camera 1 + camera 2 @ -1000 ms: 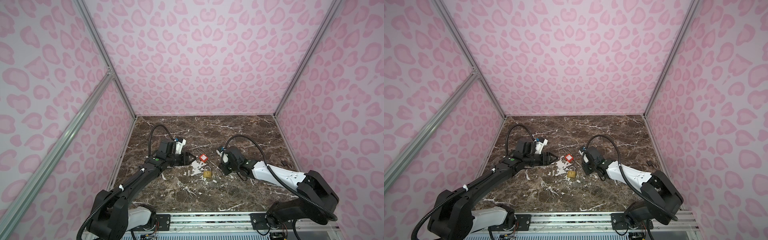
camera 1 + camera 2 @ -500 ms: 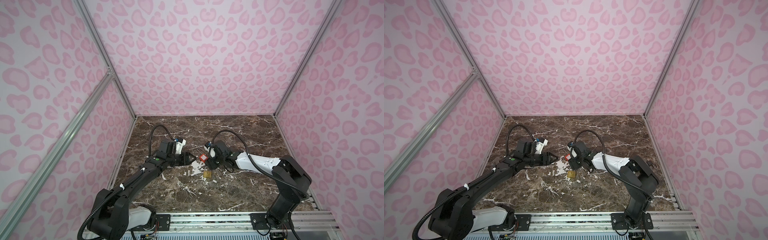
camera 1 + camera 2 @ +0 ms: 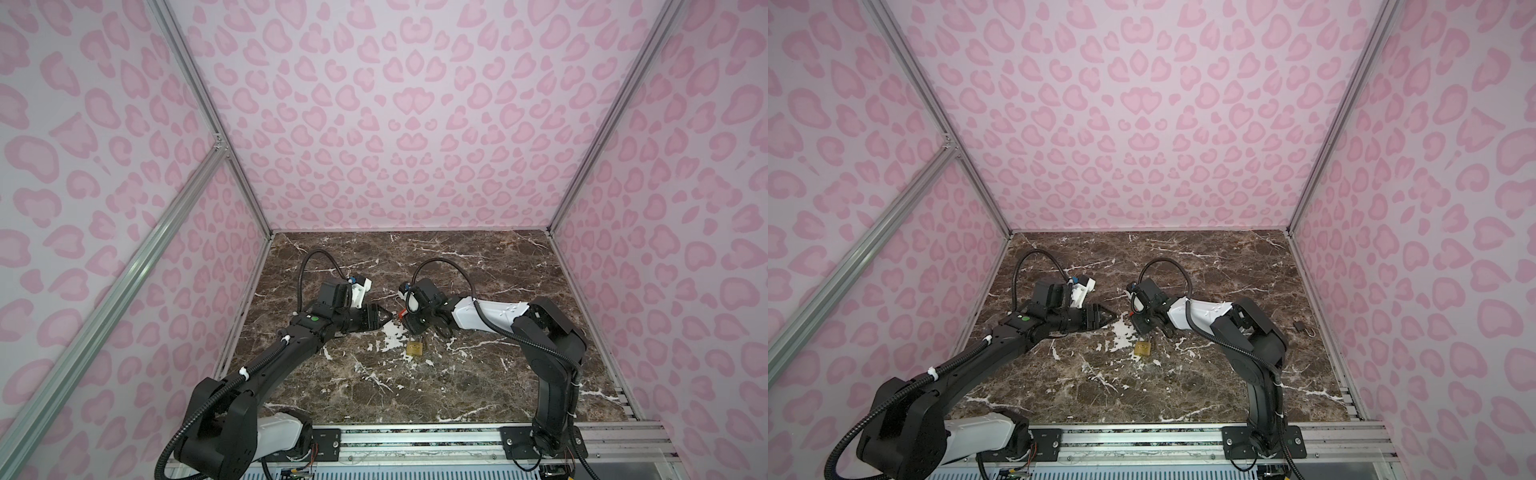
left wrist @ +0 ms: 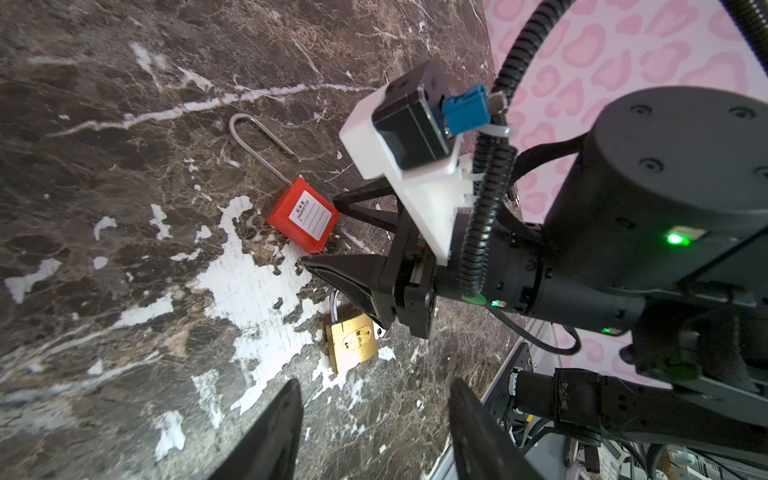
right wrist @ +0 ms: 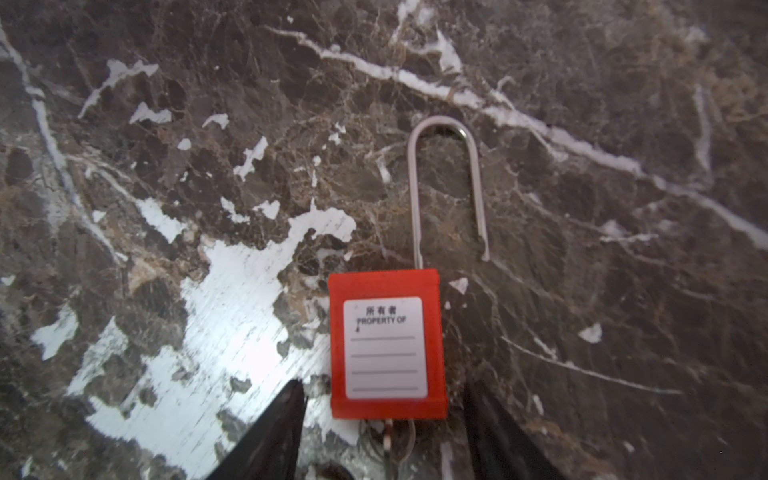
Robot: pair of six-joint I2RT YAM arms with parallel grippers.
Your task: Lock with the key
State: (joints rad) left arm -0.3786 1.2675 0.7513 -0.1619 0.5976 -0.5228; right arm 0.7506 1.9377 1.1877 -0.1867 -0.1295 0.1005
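Early stage, nothing locked yet. The red padlock [image 5: 386, 345] lies flat on the tabletop [image 5: 166, 83], near the middle, label up. Its long shackle [image 5: 414, 199] is open, with the free end clear of the body. The key [image 5: 390, 440] looks to be sitting in the bottom of the lock, but it is blurred and partly cut off. The right fingers [image 5: 278, 432] are spread apart on either side of the lock's key end, with a gap on each side, so they grip nothing. The left fingers [image 4: 276, 432] are also apart and empty, hovering near the brass padlock [image 4: 353, 343], which lies just beside the red one. Judged left to do: close the fingers on the lock or key, push the shackle home, and turn the key.
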